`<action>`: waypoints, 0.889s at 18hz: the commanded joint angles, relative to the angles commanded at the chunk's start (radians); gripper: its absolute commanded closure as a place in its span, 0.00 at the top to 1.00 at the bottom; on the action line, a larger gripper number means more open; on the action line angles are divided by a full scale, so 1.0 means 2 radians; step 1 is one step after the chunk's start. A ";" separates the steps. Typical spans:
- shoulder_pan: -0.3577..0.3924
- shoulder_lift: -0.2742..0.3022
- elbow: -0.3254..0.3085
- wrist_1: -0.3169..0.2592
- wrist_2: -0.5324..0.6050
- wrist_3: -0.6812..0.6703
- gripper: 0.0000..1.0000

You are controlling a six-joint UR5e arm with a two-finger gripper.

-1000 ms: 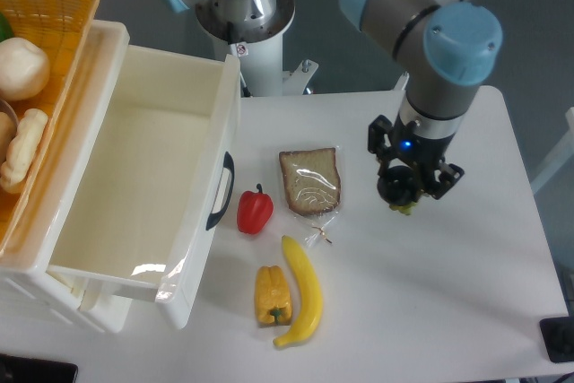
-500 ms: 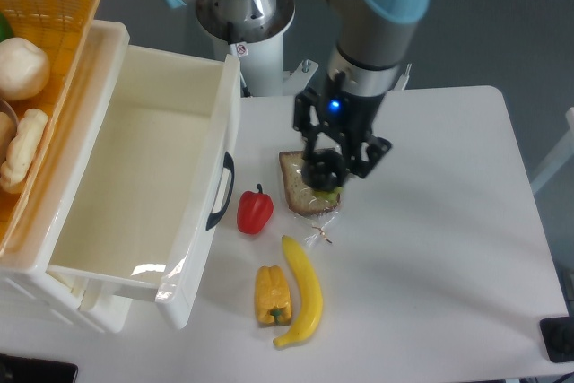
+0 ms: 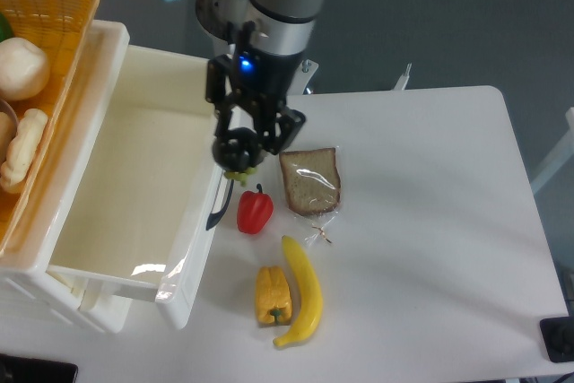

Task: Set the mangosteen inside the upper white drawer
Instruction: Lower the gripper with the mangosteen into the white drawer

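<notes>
Dark mangosteen (image 3: 235,149) in hand (image 3: 240,152)

I see my gripper (image 3: 239,147) clamped on the mangosteen (image 3: 237,149), hanging over the drawer's (image 3: 134,195) front edge by its black handle (image 3: 221,193). The red pepper (image 3: 255,211) sits just below on the table (image 3: 421,221).

A red bell pepper (image 3: 255,211), bagged bread slice (image 3: 310,182), banana (image 3: 303,292) and yellow pepper (image 3: 272,295) lie on the white counter (image 3: 430,239); a yellow woven basket (image 3: 63,6) holds rolls.
</notes>
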 joint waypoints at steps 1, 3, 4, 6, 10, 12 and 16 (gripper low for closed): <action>-0.007 0.000 -0.002 -0.006 0.000 0.000 0.03; -0.018 -0.001 -0.009 -0.009 0.000 0.005 0.03; -0.025 -0.001 -0.013 -0.011 -0.001 0.006 0.03; -0.038 -0.002 -0.019 -0.011 -0.001 0.009 0.03; -0.048 -0.006 -0.025 -0.011 -0.002 0.024 0.15; -0.054 -0.007 -0.029 -0.010 -0.002 0.033 0.24; -0.057 -0.018 -0.031 -0.008 -0.001 0.049 0.35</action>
